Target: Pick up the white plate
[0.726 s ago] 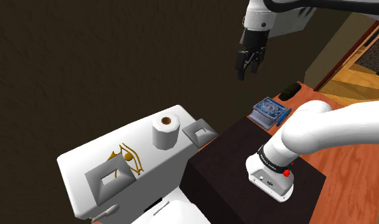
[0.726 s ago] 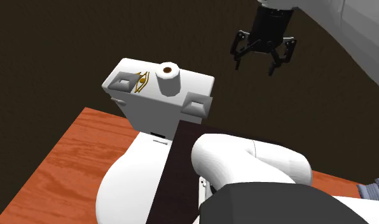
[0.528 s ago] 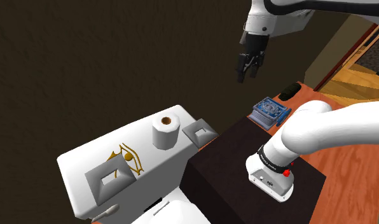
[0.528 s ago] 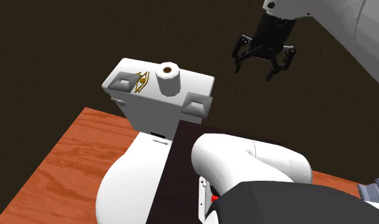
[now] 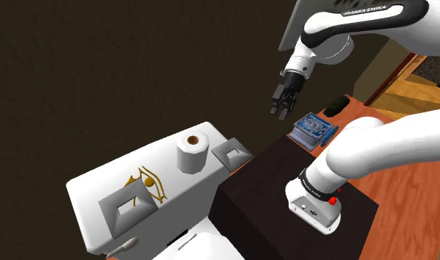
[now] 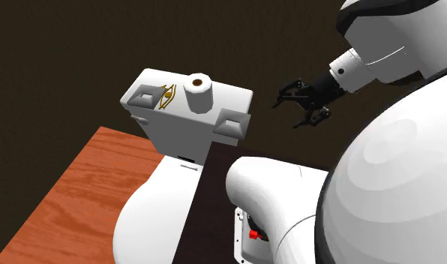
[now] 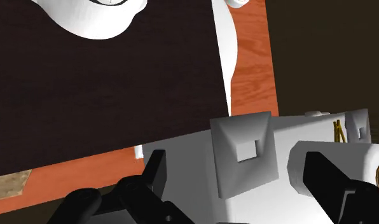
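- Orange wood-grain floor (image 6: 72,187), spread beneath the toilet and the stand.
- White arm (image 5: 381,148), mounted on the stand, folded high overhead and angled down toward the toilet tank.
- Dark box stand (image 5: 263,185), set close against the tank's side.
- White toilet tank (image 5: 100,185), its flat lid carrying the small items.
- Black hand (image 5: 279,111), in the air well apart from the tank, up and to the shoulder view's right of the lid. Fingers spread wide, gripping nothing. In the wrist view, plate framed between the two fingers, untouched.
- White paper roll (image 5: 192,151), upright with a brown core, near the middle of the lid.
- White plate (image 5: 232,154), square with a sunken centre, lying on the lid's corner nearest the stand, just beside the roll.
- Second square dish (image 5: 128,205), same shape, at the lid's opposite end.
- Blue patterned item (image 5: 313,127), lying past the stand's far edge.
- Gold ornament (image 5: 148,185), flat on the lid between the roll and the second square dish.
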{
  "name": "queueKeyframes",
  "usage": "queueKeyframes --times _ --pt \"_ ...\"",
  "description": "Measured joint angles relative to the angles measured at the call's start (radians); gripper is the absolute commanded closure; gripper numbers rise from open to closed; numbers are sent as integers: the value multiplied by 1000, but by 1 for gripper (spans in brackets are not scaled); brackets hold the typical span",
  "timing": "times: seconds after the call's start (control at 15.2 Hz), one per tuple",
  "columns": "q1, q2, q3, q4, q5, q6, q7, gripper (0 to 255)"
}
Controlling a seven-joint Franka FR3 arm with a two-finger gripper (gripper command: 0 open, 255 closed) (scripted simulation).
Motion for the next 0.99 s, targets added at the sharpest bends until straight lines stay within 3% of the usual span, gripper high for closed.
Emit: queueKeyframes --times 0.26,0.53,0.73,0.99 --pt "52 171 -176 -84 175 42 -230 0" --pt "180 504 -317 -99 442 -21 -572 0" --pt "224 805 -287 -67 665 -205 -836 0" --pt "201 976 -224 -40 752 -290 -980 0"
